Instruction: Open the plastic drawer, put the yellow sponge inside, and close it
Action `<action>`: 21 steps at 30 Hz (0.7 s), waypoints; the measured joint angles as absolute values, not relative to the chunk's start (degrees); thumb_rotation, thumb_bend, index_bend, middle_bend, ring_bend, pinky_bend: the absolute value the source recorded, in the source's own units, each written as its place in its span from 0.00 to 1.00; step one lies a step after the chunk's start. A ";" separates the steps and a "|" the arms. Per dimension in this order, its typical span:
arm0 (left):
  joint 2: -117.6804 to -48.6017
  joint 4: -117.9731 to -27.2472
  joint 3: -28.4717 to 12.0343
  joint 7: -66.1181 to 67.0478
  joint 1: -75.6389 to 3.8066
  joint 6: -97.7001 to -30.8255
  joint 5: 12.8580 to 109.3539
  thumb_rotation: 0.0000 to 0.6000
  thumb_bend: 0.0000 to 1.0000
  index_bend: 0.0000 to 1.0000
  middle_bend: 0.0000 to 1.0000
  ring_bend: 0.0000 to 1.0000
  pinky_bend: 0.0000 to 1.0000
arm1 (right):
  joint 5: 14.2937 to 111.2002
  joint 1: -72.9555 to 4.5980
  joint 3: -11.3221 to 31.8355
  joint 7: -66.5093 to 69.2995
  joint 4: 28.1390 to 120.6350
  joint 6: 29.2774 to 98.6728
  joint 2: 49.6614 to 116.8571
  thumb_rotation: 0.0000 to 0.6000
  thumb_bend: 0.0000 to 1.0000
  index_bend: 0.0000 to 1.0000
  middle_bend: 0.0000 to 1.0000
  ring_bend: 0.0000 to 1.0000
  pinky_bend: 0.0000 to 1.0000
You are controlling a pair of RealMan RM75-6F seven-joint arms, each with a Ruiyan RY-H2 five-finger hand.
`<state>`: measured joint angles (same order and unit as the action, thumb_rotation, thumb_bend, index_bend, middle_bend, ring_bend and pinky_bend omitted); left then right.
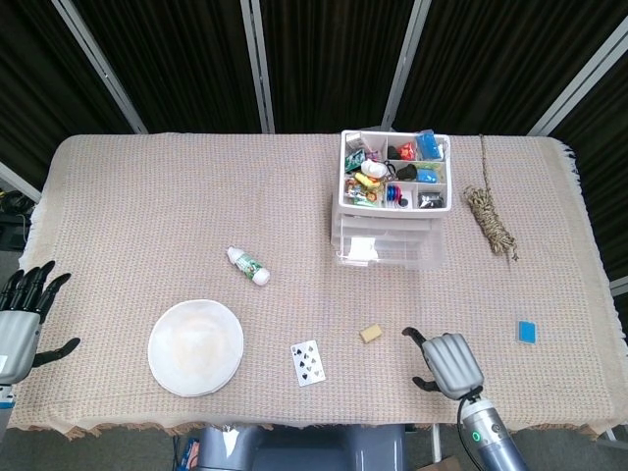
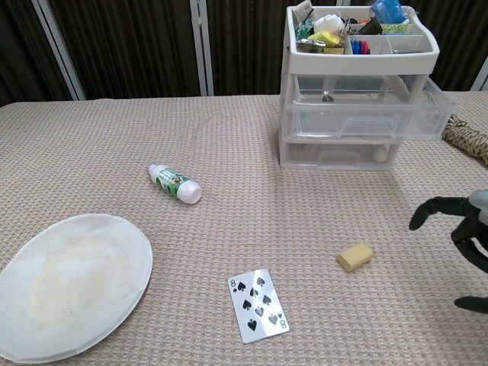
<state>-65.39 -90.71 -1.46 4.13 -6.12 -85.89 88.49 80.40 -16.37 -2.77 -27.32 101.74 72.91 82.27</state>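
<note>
Yellow sponge (image 1: 370, 334) (image 2: 355, 256) lies flat on the tablecloth (image 1: 147, 196) (image 2: 91, 145), near the front edge, right of centre. Not touched by either hand.

Right hand (image 1: 446, 361) (image 2: 460, 244) sits just to the sponge's right, apart from it, back of the hand up in the head view. Fingers spread and curved downward, fingertips (image 2: 415, 223) pointing toward the sponge side; it holds nothing, released. Chest view shows only the dark fingers at the right edge of frame, a clear gap of cloth between them and the sponge.

Plastic drawer unit (image 1: 391, 231) (image 2: 358, 122) stands well behind the sponge, toward the back of the table. The middle drawer sticks out a little further than the others in the chest view. An organiser tray (image 1: 394, 172) (image 2: 358, 34) of small mixed items sits on top.

Playing card (image 1: 308, 362) (image 2: 258, 304), face up, lies to the sponge's left, near it. Farther left: white plate (image 1: 195, 346) (image 2: 69, 282), and a small bottle (image 1: 248, 266) (image 2: 174, 184) on its side.

Coiled rope (image 1: 490, 218) (image 2: 467, 137) lies right of the drawer unit; a blue object (image 1: 527, 332) near the right edge.

Left hand (image 1: 22, 314) at the far left table edge, well apart from everything, fingers spread, empty.
</note>
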 measured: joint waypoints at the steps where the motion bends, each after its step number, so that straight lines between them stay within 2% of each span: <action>1: -65.40 -90.68 -1.48 4.00 -6.12 -85.91 88.49 1.00 0.15 0.12 0.00 0.00 0.00 | 80.03 -16.57 -2.17 -27.72 101.37 72.74 83.28 1.00 0.07 0.30 0.78 0.78 0.64; 10: -65.43 -90.62 -1.67 3.70 -6.06 -86.04 88.27 1.00 0.17 0.12 0.00 0.00 0.00 | 75.80 -18.09 1.26 -30.95 98.70 71.07 89.61 1.00 0.09 0.32 0.78 0.78 0.65; 21: -65.32 -90.71 -1.81 3.35 -6.06 -85.91 87.96 1.00 0.17 0.13 0.00 0.00 0.00 | 71.27 -20.03 4.93 -31.68 93.01 69.68 96.26 1.00 0.13 0.39 0.78 0.78 0.65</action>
<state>-65.32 -90.71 -1.81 3.35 -6.06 -85.91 87.96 71.27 -20.03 4.93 -31.68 93.01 69.68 96.26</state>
